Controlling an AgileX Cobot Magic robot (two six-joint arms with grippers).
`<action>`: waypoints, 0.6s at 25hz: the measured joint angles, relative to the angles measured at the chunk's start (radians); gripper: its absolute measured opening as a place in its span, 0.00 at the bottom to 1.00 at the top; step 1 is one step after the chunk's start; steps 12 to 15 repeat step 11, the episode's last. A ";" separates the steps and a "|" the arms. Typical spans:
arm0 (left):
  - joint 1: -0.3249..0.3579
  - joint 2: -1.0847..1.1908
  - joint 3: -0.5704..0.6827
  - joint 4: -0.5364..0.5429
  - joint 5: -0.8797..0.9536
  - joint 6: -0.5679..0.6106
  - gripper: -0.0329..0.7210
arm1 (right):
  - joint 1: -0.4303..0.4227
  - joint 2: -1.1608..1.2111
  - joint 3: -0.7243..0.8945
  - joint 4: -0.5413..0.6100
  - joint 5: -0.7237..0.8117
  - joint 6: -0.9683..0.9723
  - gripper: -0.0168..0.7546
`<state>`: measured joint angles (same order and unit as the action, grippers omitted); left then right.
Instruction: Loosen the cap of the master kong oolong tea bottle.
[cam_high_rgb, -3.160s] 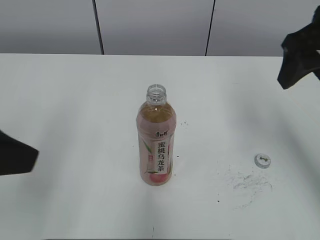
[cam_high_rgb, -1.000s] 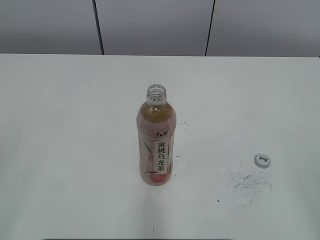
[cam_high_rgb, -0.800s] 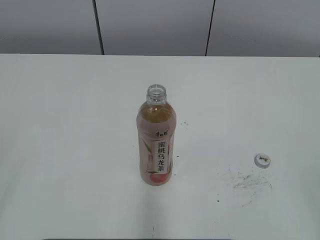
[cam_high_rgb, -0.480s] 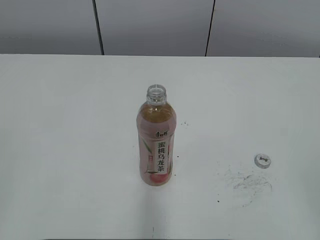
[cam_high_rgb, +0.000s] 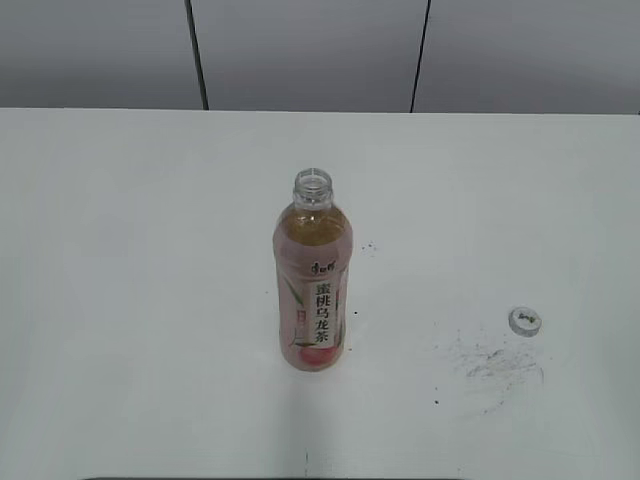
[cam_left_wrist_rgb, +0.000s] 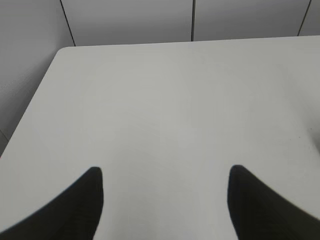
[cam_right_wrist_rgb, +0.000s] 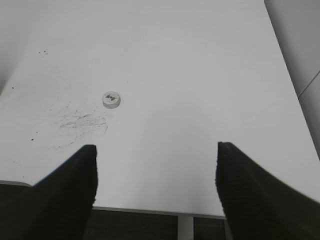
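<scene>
The master kong oolong tea bottle (cam_high_rgb: 313, 280) stands upright in the middle of the white table, its neck open with no cap on it. The cap (cam_high_rgb: 524, 321) lies flat on the table to the bottle's right, and it also shows in the right wrist view (cam_right_wrist_rgb: 111, 99). Neither gripper shows in the exterior view. My left gripper (cam_left_wrist_rgb: 165, 172) is open and empty over bare table. My right gripper (cam_right_wrist_rgb: 156, 150) is open and empty above the table's front edge, the cap lying ahead and to its left.
The white table (cam_high_rgb: 150, 250) has dark scuff marks (cam_high_rgb: 492, 362) just below the cap, also visible in the right wrist view (cam_right_wrist_rgb: 80, 121). A grey panelled wall (cam_high_rgb: 300, 50) stands behind the table. The table's left edge (cam_left_wrist_rgb: 35, 100) shows in the left wrist view.
Both arms have withdrawn out of the exterior view since the earliest frame. Over the last second, nothing has moved: bottle and cap stay in place.
</scene>
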<state>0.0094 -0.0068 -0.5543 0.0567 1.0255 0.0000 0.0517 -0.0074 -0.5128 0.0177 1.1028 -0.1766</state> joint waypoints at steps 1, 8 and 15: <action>0.000 0.000 0.000 0.000 0.000 0.000 0.66 | 0.000 0.000 0.000 0.000 0.000 0.000 0.74; 0.000 0.000 0.000 0.000 0.000 0.000 0.65 | 0.000 0.000 0.000 0.000 0.000 0.000 0.74; 0.000 0.000 0.000 0.000 0.000 0.000 0.65 | 0.000 0.000 0.000 0.000 0.000 0.000 0.74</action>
